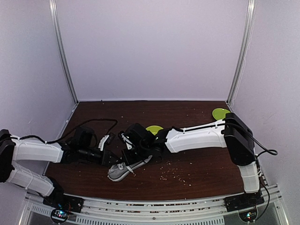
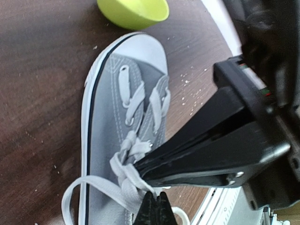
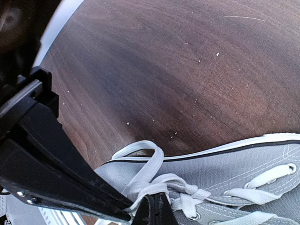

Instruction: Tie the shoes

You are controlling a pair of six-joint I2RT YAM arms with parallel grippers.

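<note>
The grey canvas sneaker point(image 1: 123, 169) lies on the dark wooden table near the front, between both arms. In the left wrist view the shoe point(image 2: 105, 122) shows its white laces point(image 2: 123, 178) bunched into a knot over the tongue. My left gripper point(image 2: 157, 207) is shut on a lace strand at the knot. My right gripper point(image 3: 156, 209) is shut on a lace strand point(image 3: 151, 164) at the same knot, and a lace loop arches over the shoe's rim. The two grippers meet tip to tip above the shoe point(image 3: 243, 161). The white sole rim is visible.
A green bowl point(image 1: 153, 129) sits just beyond the shoe's toe; it also shows in the left wrist view point(image 2: 133, 11). Another green dish point(image 1: 220, 113) lies at the back right. Pale crumbs point(image 1: 171, 172) are scattered right of the shoe. Black cables point(image 1: 93, 124) run at the left.
</note>
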